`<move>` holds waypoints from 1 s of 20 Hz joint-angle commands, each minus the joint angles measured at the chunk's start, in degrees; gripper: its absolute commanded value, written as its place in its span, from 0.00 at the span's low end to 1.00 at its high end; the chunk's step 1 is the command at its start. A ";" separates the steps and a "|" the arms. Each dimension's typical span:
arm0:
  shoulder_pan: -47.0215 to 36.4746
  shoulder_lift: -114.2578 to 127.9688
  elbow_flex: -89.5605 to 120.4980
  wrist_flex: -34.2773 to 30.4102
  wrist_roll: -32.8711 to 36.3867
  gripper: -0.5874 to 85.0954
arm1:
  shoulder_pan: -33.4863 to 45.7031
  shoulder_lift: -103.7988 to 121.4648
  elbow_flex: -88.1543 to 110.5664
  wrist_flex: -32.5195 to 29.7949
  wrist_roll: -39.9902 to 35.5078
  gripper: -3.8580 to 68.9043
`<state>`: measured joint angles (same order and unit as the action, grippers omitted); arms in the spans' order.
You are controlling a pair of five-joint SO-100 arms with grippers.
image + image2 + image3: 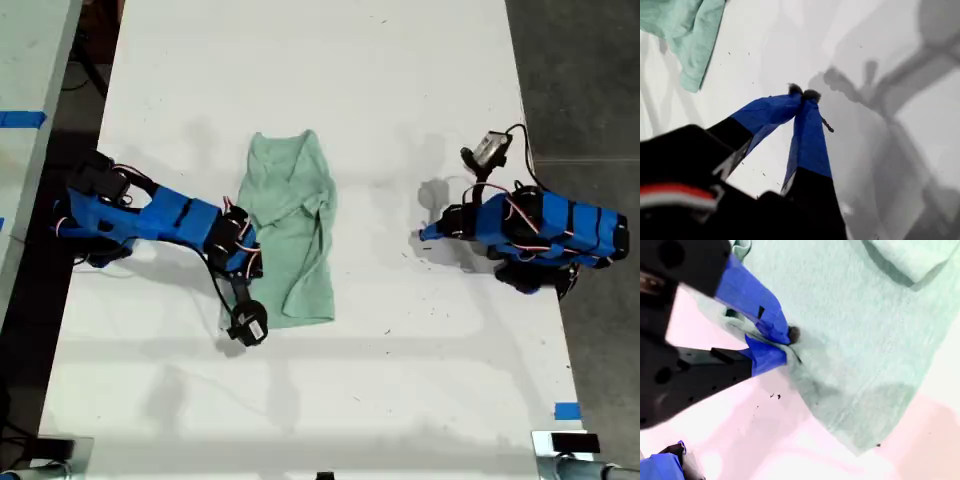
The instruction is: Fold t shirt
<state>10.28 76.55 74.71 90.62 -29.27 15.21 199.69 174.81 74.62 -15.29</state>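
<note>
My second gripper [777, 342] is pinched on the t shirt [290, 225] edge, at table [400, 80] centre. My first gripper [803, 93] is closed, empty, well apart. Cloth judged light, limp; grip hems.

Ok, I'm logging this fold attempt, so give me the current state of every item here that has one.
t shirt: lying on the table, wrinkled, folded into a long narrow strip, one edge pinched.
my second gripper: fingers shut on the t shirt's edge, at the exterior view's left.
my first gripper: fingers shut on nothing, over bare table, apart from the shirt, at the exterior view's right.
table: white, a few dark specks.
</note>
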 commanded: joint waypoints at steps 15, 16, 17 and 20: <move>-9.67 -8.79 -11.51 -19.78 17.14 0.43 | 0.00 0.88 3.60 0.79 0.00 0.06; -9.67 -9.49 -11.51 -19.86 17.14 0.43 | -0.09 0.88 3.60 0.79 0.00 0.06; -9.67 -9.32 -11.60 -19.78 17.40 0.43 | -0.09 0.88 3.60 0.79 0.00 0.06; -9.40 -3.78 -11.51 -16.96 18.98 0.41 | -0.09 0.88 3.60 0.79 0.00 0.06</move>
<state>1.49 66.36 66.71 72.42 -11.34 15.21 199.69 174.81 74.62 -15.29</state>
